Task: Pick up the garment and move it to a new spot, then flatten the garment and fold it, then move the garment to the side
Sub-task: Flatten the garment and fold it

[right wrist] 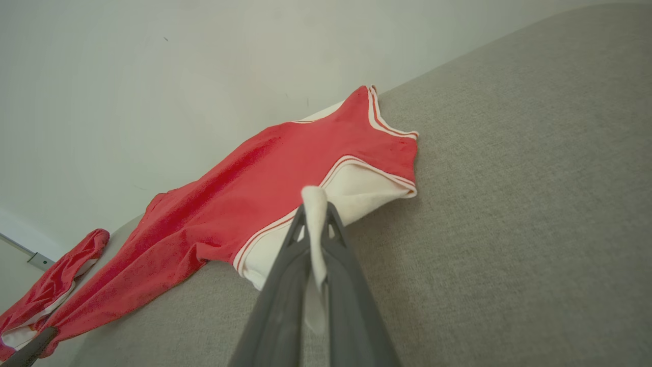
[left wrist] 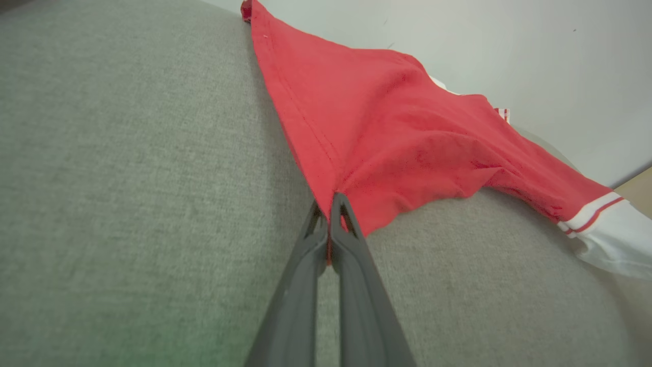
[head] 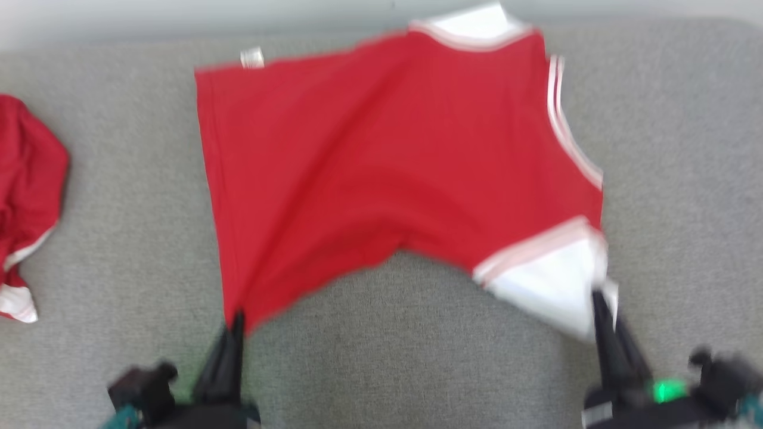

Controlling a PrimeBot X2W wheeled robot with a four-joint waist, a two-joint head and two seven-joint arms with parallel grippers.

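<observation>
A red garment (head: 381,161) with white striped trim and white sleeves is spread over the grey fabric surface (head: 417,357). My left gripper (head: 237,319) is shut on its near red corner, seen pinched between the dark fingers in the left wrist view (left wrist: 328,204), with the garment (left wrist: 387,137) stretching away. My right gripper (head: 599,301) is shut on the white sleeve (head: 554,286) at the near right. In the right wrist view the white cloth (right wrist: 313,204) sticks up between its jaws (right wrist: 316,214), and the garment (right wrist: 285,173) lies beyond.
A second red garment (head: 27,202) with white trim lies bunched at the surface's left edge, also seen in the right wrist view (right wrist: 56,275). A pale wall (right wrist: 153,76) rises behind the surface's far edge. Bare grey fabric (head: 685,179) extends to the right.
</observation>
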